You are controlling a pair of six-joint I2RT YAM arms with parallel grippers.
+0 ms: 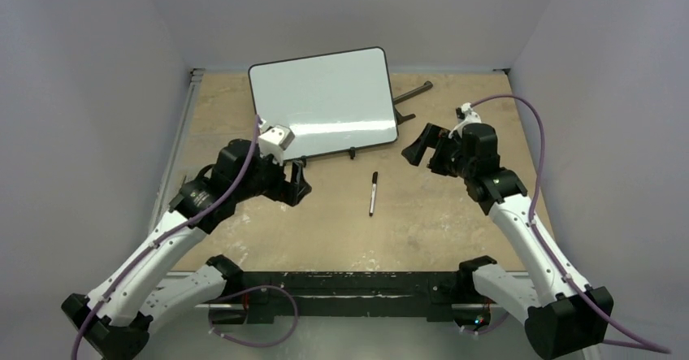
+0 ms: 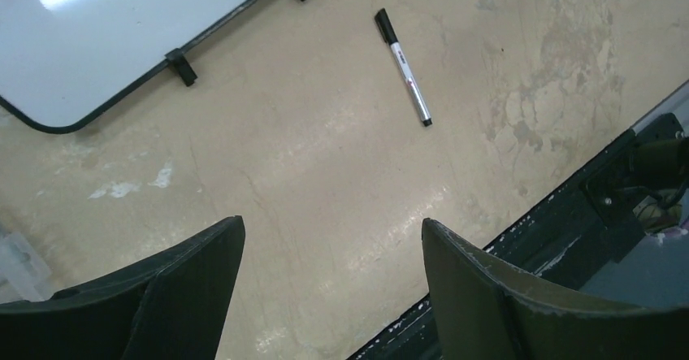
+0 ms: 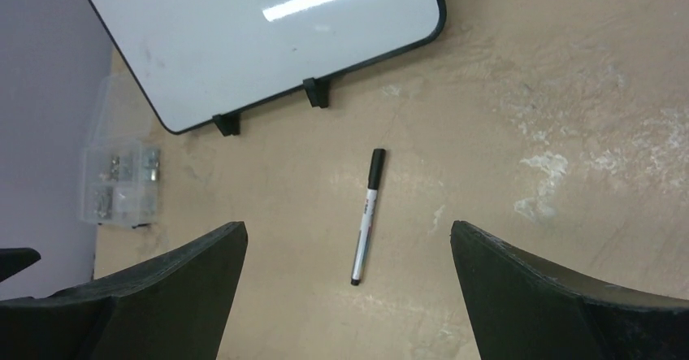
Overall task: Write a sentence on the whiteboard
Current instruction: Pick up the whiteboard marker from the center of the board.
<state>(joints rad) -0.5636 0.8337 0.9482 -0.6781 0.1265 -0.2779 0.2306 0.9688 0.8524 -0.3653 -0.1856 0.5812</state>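
A large glossy white rectangular whiteboard (image 1: 325, 104) with a thin black rim and rounded corners stands at the far middle of a worn tan wooden tabletop (image 1: 455, 238). It is turned slightly, so its right end sits a little farther back. Small black feet (image 3: 316, 92) hold its near edge, and black stand arms (image 1: 410, 93) stick out behind its right side. The board's face shows plain white with a bright streak of reflected light.

A slim marker pen (image 1: 373, 193) with a white barrel and black cap lies flat on the tabletop, in front of the board and apart from it. Its cap points towards the board. The pen sits between the two arms, and neither touches it.

The left gripper (image 1: 299, 183) hovers above the tabletop, near the board's near left corner. Its two dark fingers are spread wide apart and hold nothing. The left wrist view shows bare tabletop between them.

The right gripper (image 1: 416, 150) hovers near the board's near right corner. Its fingers are also spread fully apart and hold nothing. From the right wrist view, the pen appears in the gap between the fingers, lying on the tabletop below.

A small clear plastic box (image 3: 122, 185) holding small metal parts rests on the tabletop, just beside the board's near left corner.
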